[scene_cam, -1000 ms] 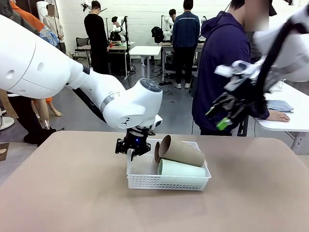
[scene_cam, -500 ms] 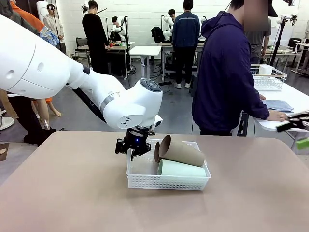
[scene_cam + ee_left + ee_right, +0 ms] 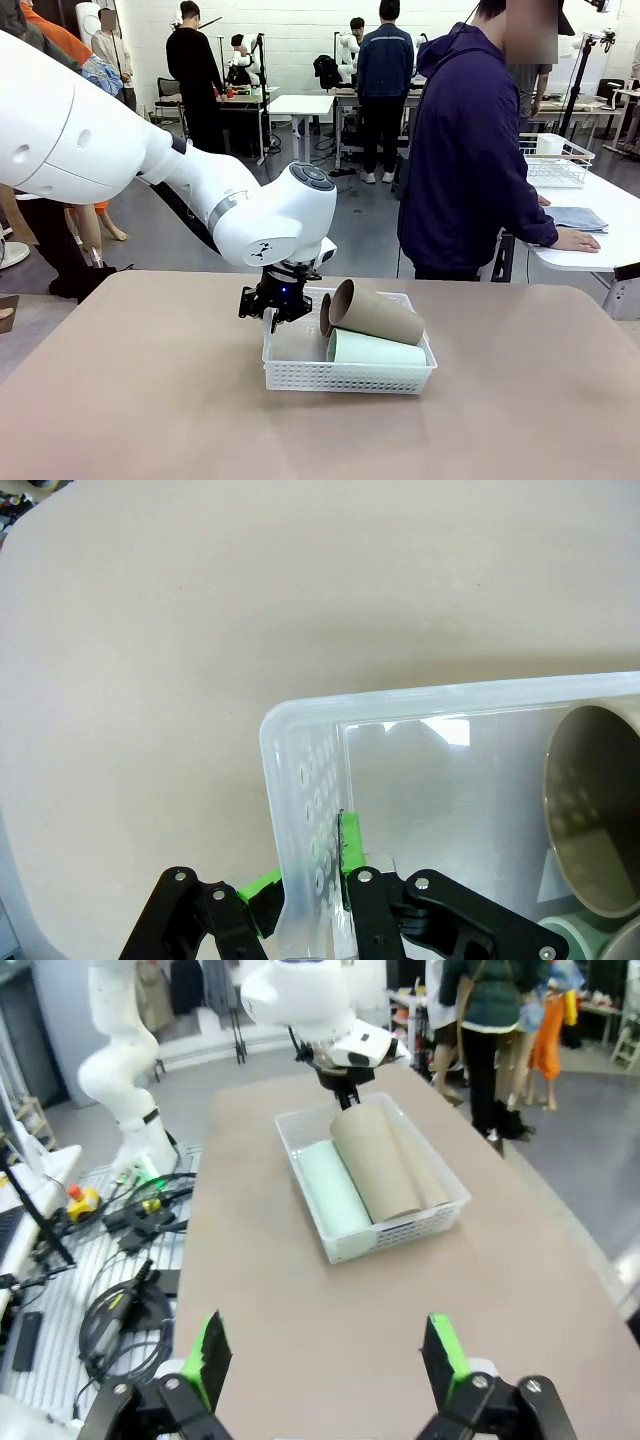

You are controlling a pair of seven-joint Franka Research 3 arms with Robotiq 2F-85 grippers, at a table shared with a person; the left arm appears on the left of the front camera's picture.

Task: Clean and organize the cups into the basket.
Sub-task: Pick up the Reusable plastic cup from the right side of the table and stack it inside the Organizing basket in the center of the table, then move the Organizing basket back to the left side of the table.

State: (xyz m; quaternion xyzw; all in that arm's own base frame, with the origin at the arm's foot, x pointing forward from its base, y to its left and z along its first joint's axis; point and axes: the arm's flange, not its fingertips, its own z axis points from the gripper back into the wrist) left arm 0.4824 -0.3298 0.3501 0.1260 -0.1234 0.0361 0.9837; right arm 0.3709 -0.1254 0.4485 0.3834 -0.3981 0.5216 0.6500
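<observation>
Basket (image 3: 345, 375): near the table's (image 3: 150, 400) far edge, around the middle.
Cups: green cup (image 3: 375, 350) and brown cup (image 3: 375, 313) lie on their sides inside the basket.
Left gripper (image 3: 305, 885): clamped on the basket's left end wall.
Right gripper (image 3: 325, 1360): jaws spread wide, holding nothing, above bare tabletop.

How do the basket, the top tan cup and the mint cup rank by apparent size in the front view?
1. basket, clearly largest.
2. and 3. top tan cup and mint cup: alike in length; the mint one is partly hidden under it, so I won't rank them.
</observation>
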